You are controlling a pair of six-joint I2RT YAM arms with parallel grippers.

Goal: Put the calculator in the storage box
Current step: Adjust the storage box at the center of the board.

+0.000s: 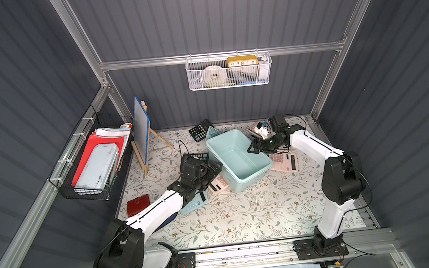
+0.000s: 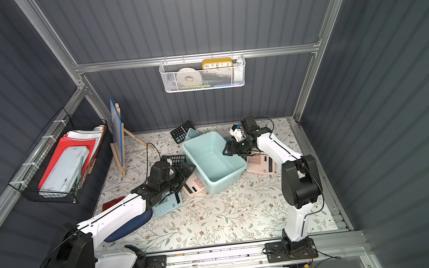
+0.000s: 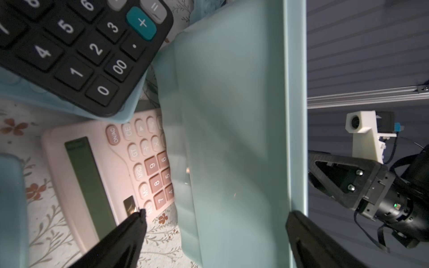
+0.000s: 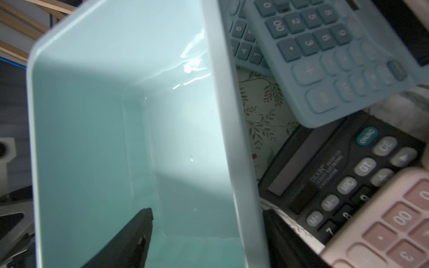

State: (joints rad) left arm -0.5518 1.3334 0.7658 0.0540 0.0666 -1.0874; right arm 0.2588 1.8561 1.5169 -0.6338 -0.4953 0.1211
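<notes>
The mint-blue storage box [image 1: 236, 154] sits askew mid-table, its inside bare. Several calculators lie around it: black ones at the back [image 1: 200, 130] and by its left wall [image 1: 200, 156], a pink one [image 1: 284, 161] at its right, a pale pink one [image 3: 92, 167] partly under its left edge, and a light blue one [image 1: 193, 204] under my left arm. My right gripper [image 1: 253, 147] [image 4: 207, 212] is open astride the box's right rim, one finger inside. My left gripper [image 1: 215, 166] [image 3: 217, 213] is wide open around the box's left wall, one fingertip over the pale pink calculator.
A white mesh basket [image 1: 229, 71] with a clock hangs on the back wall. A black wire basket [image 1: 91, 161] of folders hangs at the left. A small easel board [image 1: 141, 131] stands at the back left. A red wallet [image 1: 138, 205] lies near the left edge.
</notes>
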